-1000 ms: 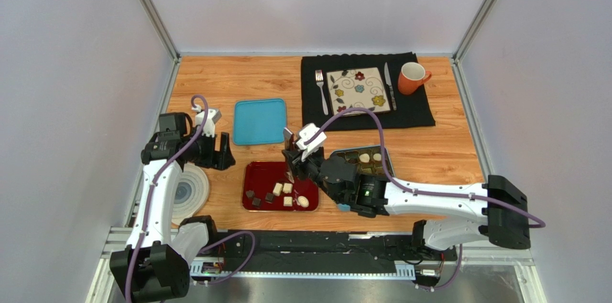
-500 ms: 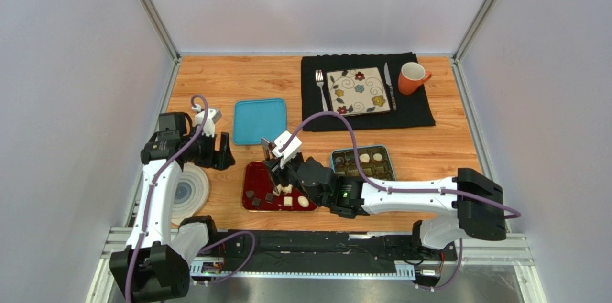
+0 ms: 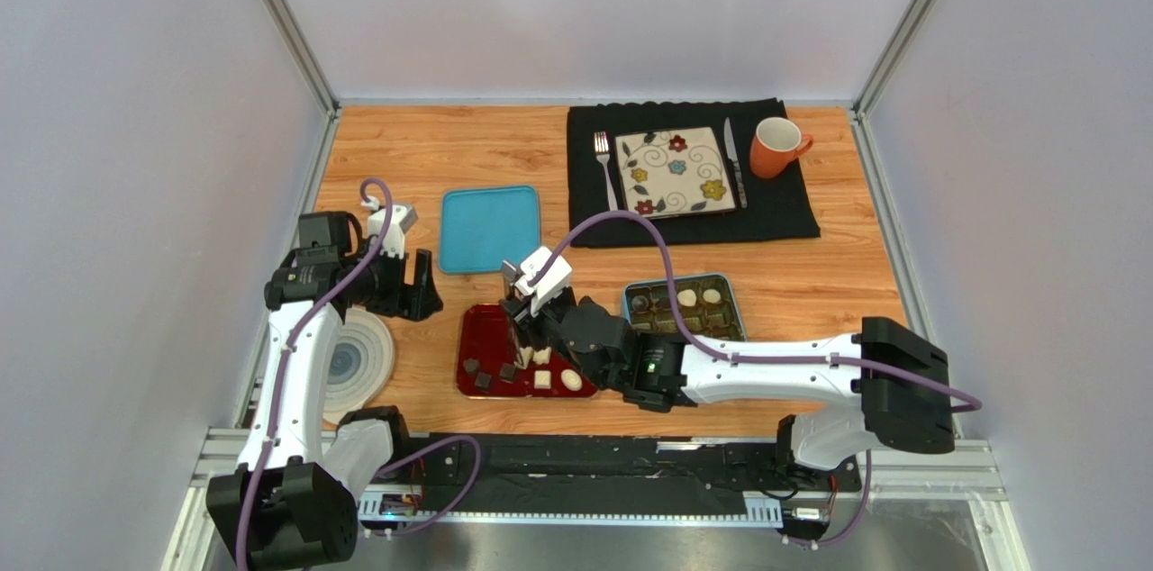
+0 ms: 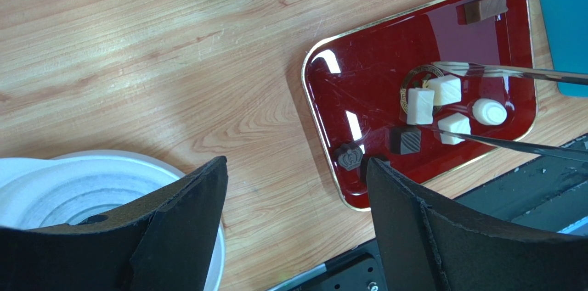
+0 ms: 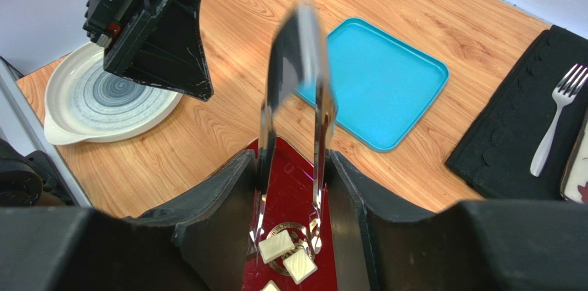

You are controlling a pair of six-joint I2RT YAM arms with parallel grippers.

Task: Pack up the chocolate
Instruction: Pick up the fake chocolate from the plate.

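Note:
Chocolates lie on a red tray (image 3: pixel 485 328): white cubes (image 4: pixel 420 106), a white round one (image 4: pixel 489 110) and dark pieces (image 4: pixel 405 139). More chocolates sit in a dark tin box (image 3: pixel 738 308) to its right. My right gripper (image 3: pixel 539 314) is shut on metal tongs (image 5: pixel 297 71). The tongs point down into the red tray (image 5: pixel 290 174), their open tips on either side of a white cube (image 5: pixel 276 245). My left gripper (image 4: pixel 297 167) is open and empty above the table left of the red tray (image 4: pixel 359 71).
A blue tray (image 3: pixel 490 228) lies behind the red tray. A white plate (image 3: pixel 355 362) sits at the near left under the left arm. At the back, a black placemat (image 3: pixel 785 206) holds a flowered square plate (image 3: pixel 677 171), fork, knife and orange mug (image 3: pixel 777 146).
My right arm has shifted a little to the left over the red tray, bringing the tongs down among the white cubes. The left arm has not moved.

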